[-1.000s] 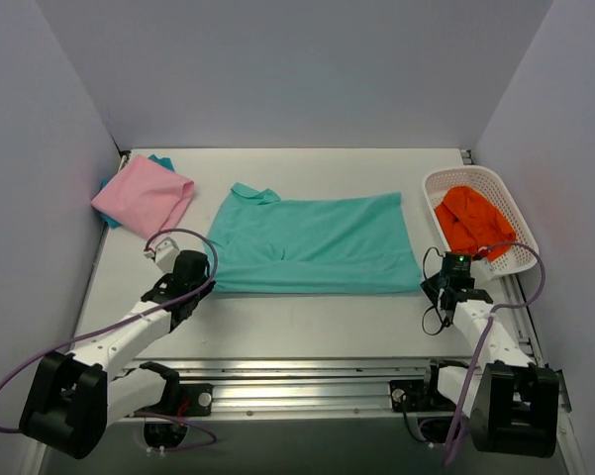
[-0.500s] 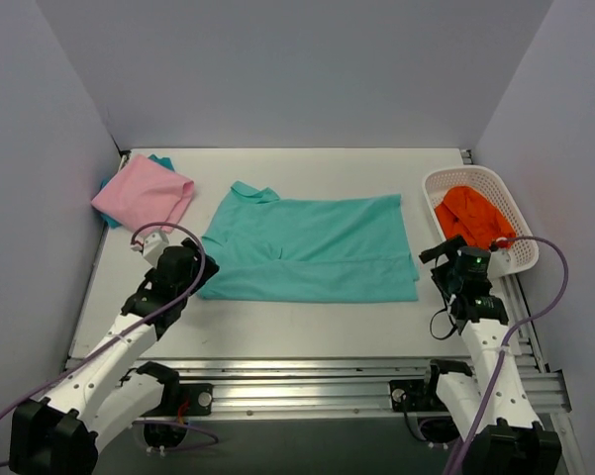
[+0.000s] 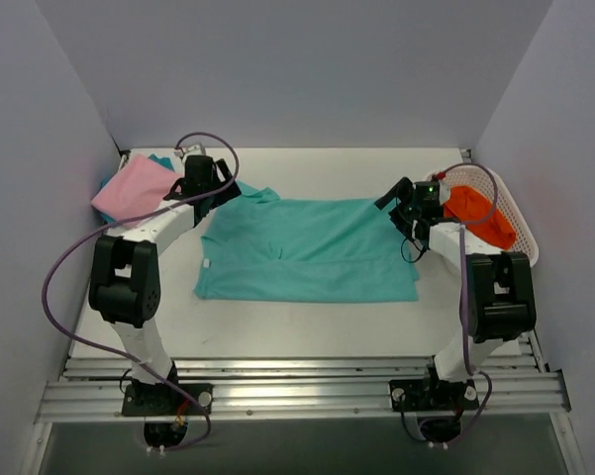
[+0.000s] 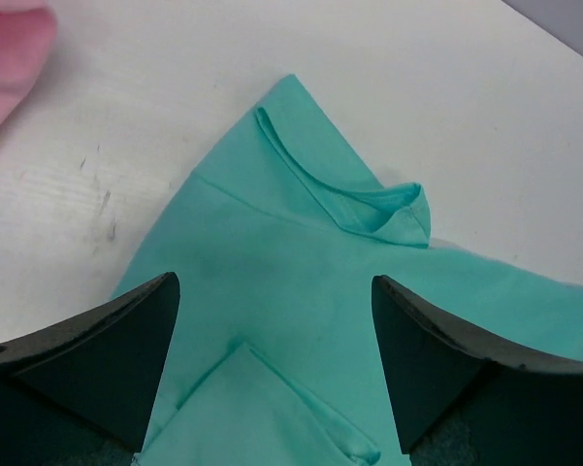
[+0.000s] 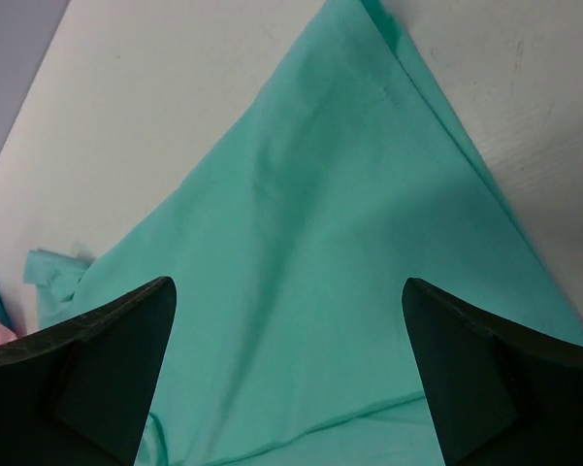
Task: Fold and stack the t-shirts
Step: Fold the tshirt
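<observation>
Mint-teal t-shirt (image 3: 307, 247), pink t-shirt (image 3: 134, 188), orange cloth (image 3: 480, 216), white lattice basket (image 3: 527, 237), white table (image 3: 307, 327)

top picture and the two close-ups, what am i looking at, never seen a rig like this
A robot with two arms bolted at the near edge of a table. The wide picture looks down from above and behind them. Each close-up comes from a camera on one wrist; the black wedges are that arm's own fingers. A mint-teal t-shirt lies partly folded in the middle, a pink t-shirt at far left, a white basket with orange cloth at right. The left pincer and right pincer stand open over the teal shirt's far corners, holding nothing.
</observation>
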Motion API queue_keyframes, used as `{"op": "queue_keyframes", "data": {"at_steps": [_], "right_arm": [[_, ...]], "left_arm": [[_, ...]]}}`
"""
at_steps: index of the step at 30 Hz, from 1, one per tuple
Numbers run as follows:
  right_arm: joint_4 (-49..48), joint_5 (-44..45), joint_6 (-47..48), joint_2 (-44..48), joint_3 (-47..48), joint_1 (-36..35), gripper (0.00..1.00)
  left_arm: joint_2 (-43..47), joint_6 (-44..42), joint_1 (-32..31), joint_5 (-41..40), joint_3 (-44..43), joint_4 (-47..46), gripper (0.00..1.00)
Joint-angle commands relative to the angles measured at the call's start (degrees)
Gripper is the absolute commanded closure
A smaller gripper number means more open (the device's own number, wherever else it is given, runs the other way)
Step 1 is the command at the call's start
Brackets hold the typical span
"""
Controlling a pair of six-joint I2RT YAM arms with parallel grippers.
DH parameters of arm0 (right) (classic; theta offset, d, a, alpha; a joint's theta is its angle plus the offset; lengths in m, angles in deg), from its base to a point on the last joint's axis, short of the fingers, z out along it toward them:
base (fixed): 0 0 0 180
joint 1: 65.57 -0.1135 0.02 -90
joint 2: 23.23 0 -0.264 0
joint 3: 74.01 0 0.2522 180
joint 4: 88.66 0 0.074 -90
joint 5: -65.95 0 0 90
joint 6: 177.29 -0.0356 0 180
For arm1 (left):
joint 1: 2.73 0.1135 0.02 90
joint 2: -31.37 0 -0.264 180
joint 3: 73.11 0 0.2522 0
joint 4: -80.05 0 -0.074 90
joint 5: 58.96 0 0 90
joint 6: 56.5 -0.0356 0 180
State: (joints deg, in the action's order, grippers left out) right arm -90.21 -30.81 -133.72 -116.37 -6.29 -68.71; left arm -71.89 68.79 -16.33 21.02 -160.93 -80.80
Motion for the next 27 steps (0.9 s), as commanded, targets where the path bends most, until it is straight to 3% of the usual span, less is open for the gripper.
{"op": "queue_keyframes", "data": {"at_steps": [1, 8, 16, 27], "right_arm": [[-4.0, -1.1, -0.1, -5.1, 5.5, 0.7, 0.02], [-4.9, -3.2, -0.9, -13.4, 11.8, 1.0, 0.03], [-7.6, -4.9, -2.1, -15.4, 13.1, 0.9, 0.04], [-10.4, -5.2, -3.1, -20.0, 13.1, 1.6, 0.05]], "left_arm": [[-7.0, -4.9, 3.3, 9.4, -9.3, 0.1, 0.12], [-18.0, -3.3, 7.0, 13.7, -20.4, -0.2, 0.13], [-29.0, -2.2, 7.1, 16.0, -32.4, 1.2, 0.14], [-31.6, -1.9, 3.8, 16.9, -31.9, -1.0, 0.16]]}}
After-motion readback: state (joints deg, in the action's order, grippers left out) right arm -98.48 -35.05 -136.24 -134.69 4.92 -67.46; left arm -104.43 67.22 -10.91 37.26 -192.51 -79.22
